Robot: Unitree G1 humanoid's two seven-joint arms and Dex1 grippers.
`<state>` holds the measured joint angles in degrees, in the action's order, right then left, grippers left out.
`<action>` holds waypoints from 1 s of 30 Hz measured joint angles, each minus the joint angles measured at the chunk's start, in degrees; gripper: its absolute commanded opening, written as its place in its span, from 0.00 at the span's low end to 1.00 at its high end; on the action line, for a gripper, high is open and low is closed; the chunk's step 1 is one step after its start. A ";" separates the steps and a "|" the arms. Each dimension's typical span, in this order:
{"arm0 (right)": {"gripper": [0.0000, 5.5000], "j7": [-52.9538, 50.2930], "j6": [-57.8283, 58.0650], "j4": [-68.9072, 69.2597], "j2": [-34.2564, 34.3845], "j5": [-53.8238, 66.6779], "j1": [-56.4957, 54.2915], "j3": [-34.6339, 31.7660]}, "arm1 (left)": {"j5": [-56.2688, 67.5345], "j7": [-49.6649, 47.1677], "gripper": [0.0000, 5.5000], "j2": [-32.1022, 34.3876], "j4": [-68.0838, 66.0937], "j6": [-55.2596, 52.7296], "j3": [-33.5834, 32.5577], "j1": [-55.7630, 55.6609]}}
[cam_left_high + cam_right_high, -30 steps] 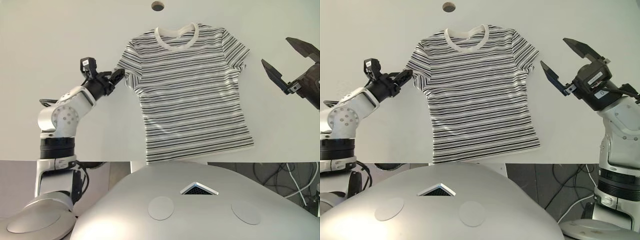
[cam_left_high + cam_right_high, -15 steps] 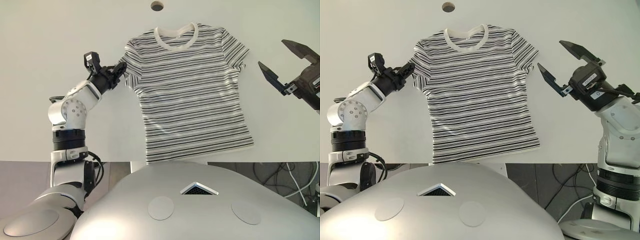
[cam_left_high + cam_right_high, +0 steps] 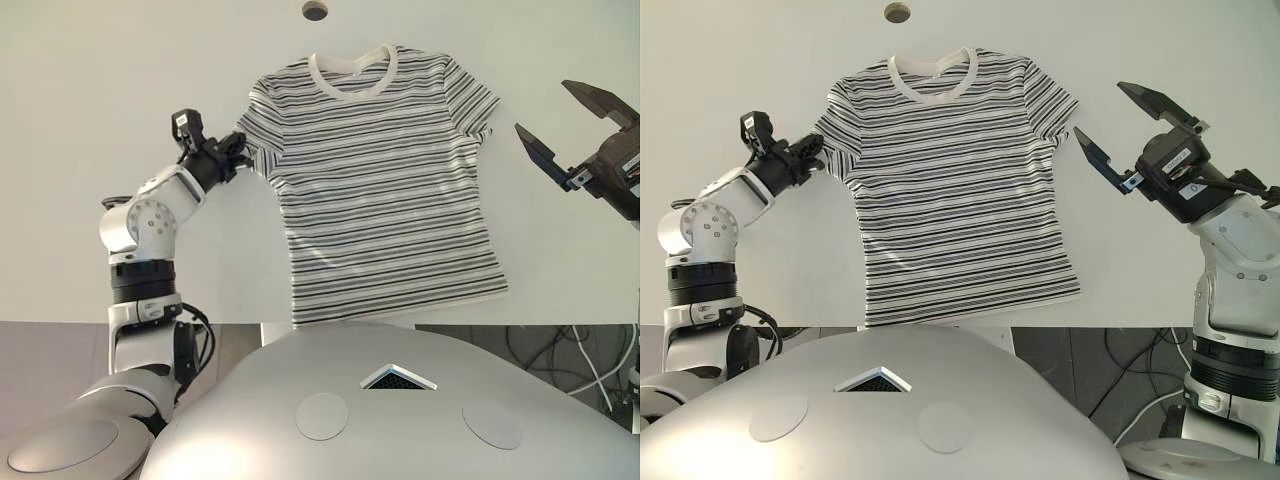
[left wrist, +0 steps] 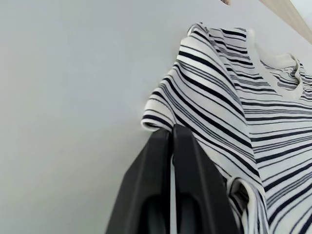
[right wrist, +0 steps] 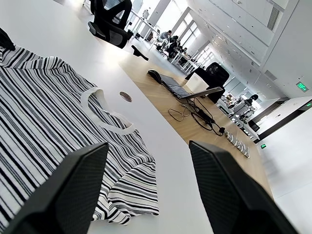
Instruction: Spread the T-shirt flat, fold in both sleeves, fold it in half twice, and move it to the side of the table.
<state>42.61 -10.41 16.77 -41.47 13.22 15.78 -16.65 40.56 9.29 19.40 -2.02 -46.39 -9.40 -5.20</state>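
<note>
Your left hand (image 3: 815,151) was clenched, tips touching the left sleeve (image 3: 836,135) of the striped T-shirt (image 3: 955,170), probably to fold it inward. Your right hand (image 3: 1099,110) hung released beside the other sleeve (image 3: 1058,105).

T-shirt (image 3: 385,180): black-and-white stripes, cream collar. Spread flat on the tabletop (image 3: 90,120), collar far, hem near, both sleeves unfolded.
</note>
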 measured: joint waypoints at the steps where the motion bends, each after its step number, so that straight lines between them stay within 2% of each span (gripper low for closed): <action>1: 0.57 0.00 -0.05 -0.04 0.07 -0.01 0.00 0.03 | -0.20 0.11 0.01 -0.20 0.03 -0.06 -0.22 0.00; 6: 0.57 -0.06 -0.15 -0.20 0.47 -0.11 -0.02 0.60 | -0.48 0.26 0.01 -1.27 1.07 -0.83 -1.56 0.21; 16: 0.57 -0.23 -1.62 -1.04 1.05 -1.59 -0.14 1.51 | -3.16 0.57 0.01 -3.31 15.14 1.86 1.02 2.16; 24: 0.57 -0.42 -3.23 -2.91 1.83 -2.29 -0.13 2.17 | -7.77 1.28 0.01 -4.57 18.32 1.86 9.19 0.16; 30: 0.57 -1.10 -4.02 -4.61 2.19 -3.89 -0.17 3.32 | -10.37 0.46 0.01 -8.18 12.92 -0.70 12.71 -4.74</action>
<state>41.50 -14.43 12.16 -39.28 9.33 15.61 -13.33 30.20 9.76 11.23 10.91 -47.09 3.31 -9.94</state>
